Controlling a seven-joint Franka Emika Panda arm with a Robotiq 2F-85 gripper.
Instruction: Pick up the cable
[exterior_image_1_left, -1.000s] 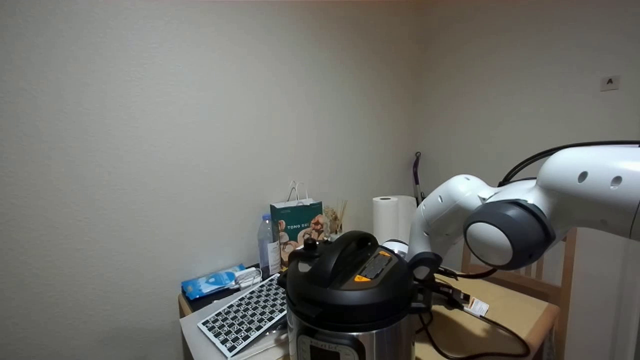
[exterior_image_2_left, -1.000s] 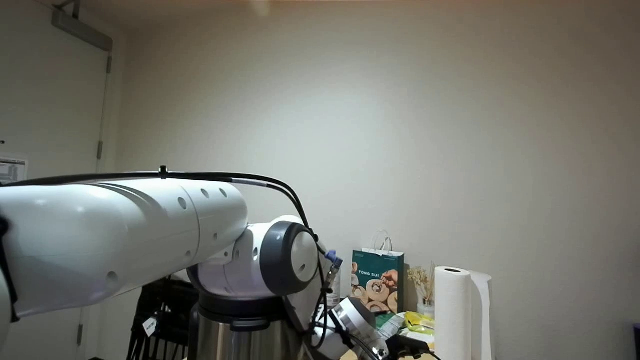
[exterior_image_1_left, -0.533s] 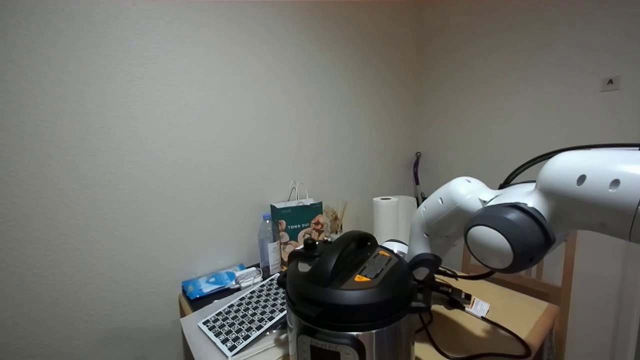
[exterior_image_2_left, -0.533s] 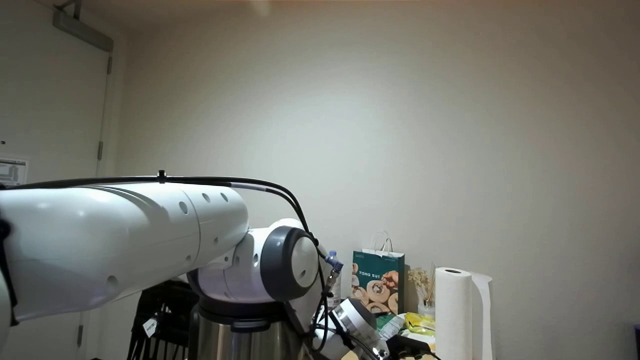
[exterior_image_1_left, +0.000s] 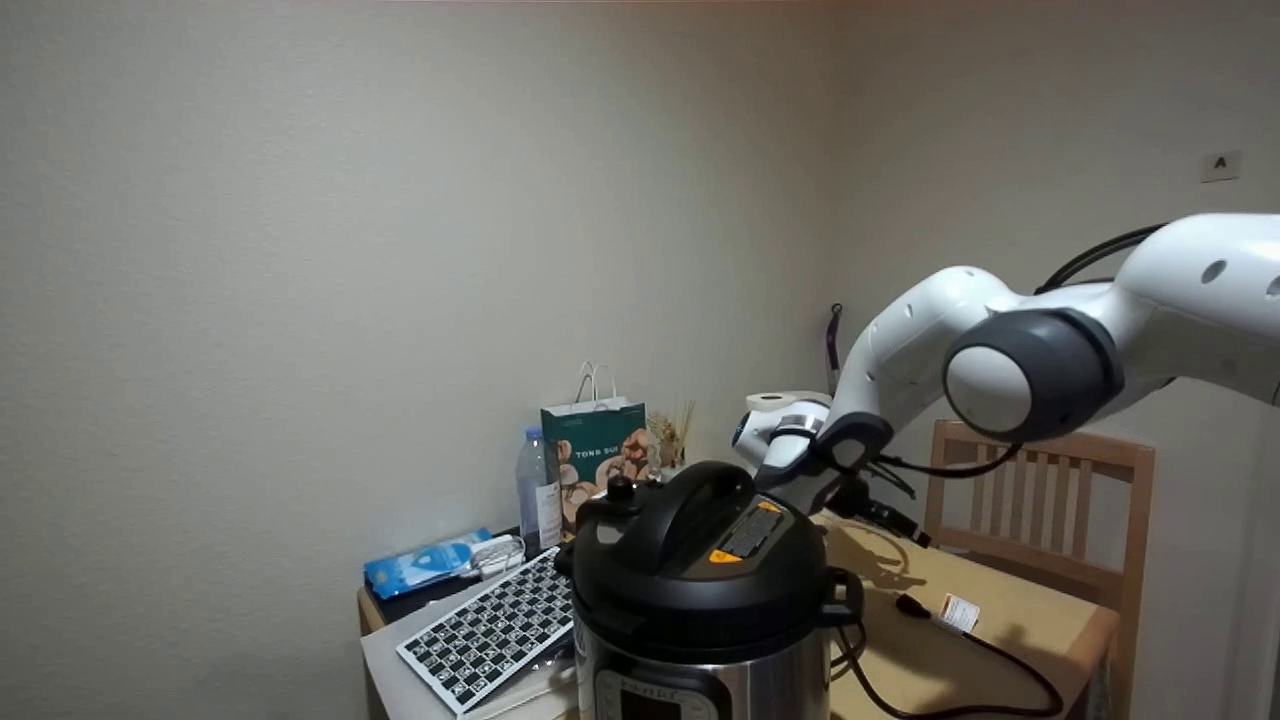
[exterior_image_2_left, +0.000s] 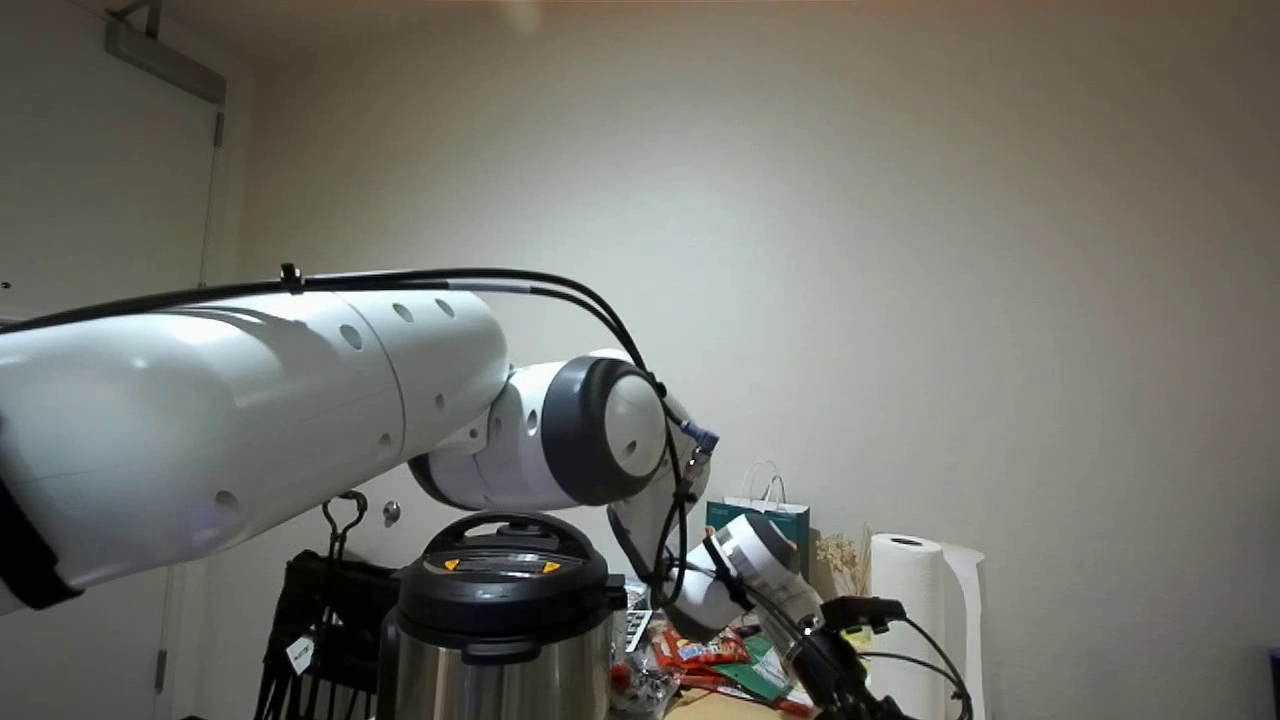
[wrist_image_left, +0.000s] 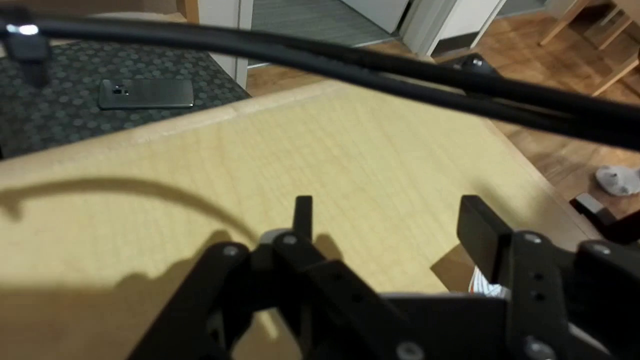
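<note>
The cable lies on the wooden table in an exterior view, its dark plug end towards the middle and a white tag beside it. It loops at the table's front and passes behind the pressure cooker. My gripper is above the plug, clear of it. In the wrist view the gripper stands open, with bare tabletop showing between its fingers. Part of the tag peeks out by the right-hand finger there; the cable itself cannot be made out in that view.
The pressure cooker stands close beside the arm. Behind are a green paper bag and paper towels. A wooden chair is past the table edge. The arm's black hoses cross the wrist view; a phone lies beyond.
Within the last half second the arm has risen, lifting my gripper away from the plug end. The cable and its tag have stayed on the table in much the same place.
</note>
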